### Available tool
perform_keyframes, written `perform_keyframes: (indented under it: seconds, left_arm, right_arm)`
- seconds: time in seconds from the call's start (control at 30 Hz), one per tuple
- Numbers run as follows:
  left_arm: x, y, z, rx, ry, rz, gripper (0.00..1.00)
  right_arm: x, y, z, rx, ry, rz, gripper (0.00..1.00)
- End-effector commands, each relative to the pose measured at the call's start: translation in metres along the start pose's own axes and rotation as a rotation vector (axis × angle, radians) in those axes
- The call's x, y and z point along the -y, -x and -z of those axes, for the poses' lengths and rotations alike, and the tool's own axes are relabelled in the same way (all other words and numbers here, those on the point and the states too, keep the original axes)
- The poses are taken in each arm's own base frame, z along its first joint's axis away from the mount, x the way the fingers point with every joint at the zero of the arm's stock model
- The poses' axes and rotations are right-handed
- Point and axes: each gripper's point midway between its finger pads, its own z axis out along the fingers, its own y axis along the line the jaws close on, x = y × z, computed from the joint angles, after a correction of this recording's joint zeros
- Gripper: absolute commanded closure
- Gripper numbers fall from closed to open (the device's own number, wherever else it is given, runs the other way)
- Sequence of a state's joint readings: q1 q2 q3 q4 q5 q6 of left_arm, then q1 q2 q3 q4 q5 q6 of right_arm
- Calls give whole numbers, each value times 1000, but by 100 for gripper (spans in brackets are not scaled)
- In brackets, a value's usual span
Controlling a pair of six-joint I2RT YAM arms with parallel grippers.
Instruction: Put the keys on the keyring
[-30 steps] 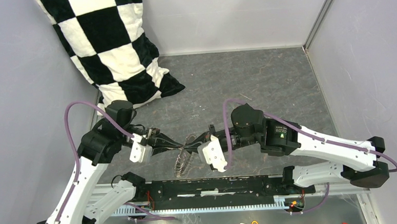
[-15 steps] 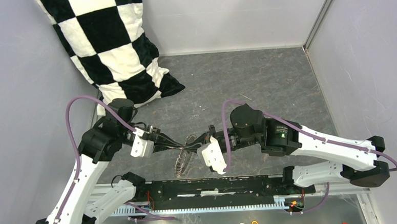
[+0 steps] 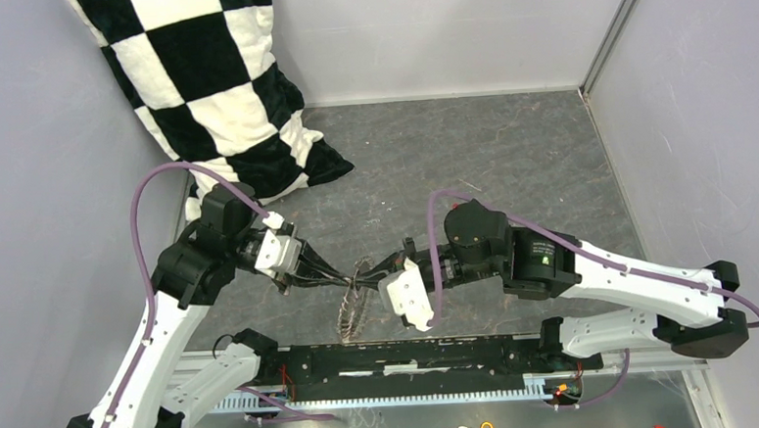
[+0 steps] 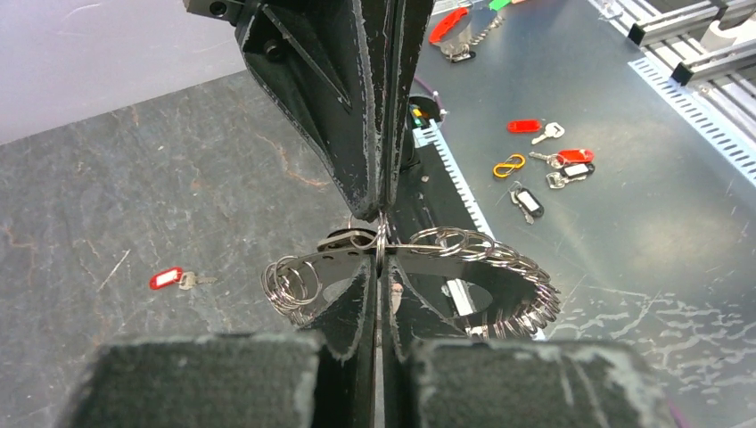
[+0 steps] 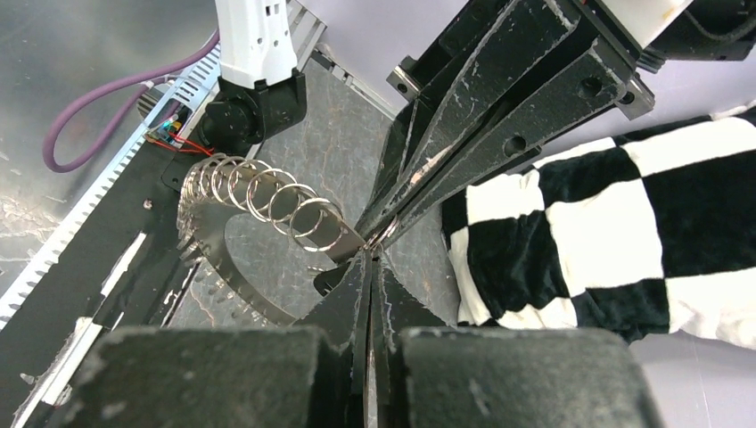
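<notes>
Two claws tip-to-tip on keyring

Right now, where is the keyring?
The keyring is held centre-front in the top view, pinched between the left gripper and right gripper, just beyond the black rail.

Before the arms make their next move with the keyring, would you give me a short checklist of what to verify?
1. The left gripper is shut on the keyring: ok.
2. The right gripper is shut on the same keyring: ok.
3. The red-headed key is located, lying on the table apart from the ring: ok.
4. The black-headed key is located: cannot tell.
5. A gripper is free to fetch a key: not ok, both hold the ring.
</notes>
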State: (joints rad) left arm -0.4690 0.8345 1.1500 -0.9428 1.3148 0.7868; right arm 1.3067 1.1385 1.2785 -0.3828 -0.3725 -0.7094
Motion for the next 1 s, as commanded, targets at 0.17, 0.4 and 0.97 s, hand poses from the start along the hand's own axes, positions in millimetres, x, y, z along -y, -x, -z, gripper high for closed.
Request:
perform_keyframes:
  seconds: [0.17,0.4,0.97]
  left_arm:
    - [11,22,-1,66,-49,92,98]
    - [14,23,-1,70,-57,126,98]
    - [2,-68,15,-258,98,45,98]
  right_arm:
    - [1,11,13,31,-33,-5,100]
    - [3,18,12,56,-31,11,100]
    - [-30,-125,48,-177,-318,-445,100]
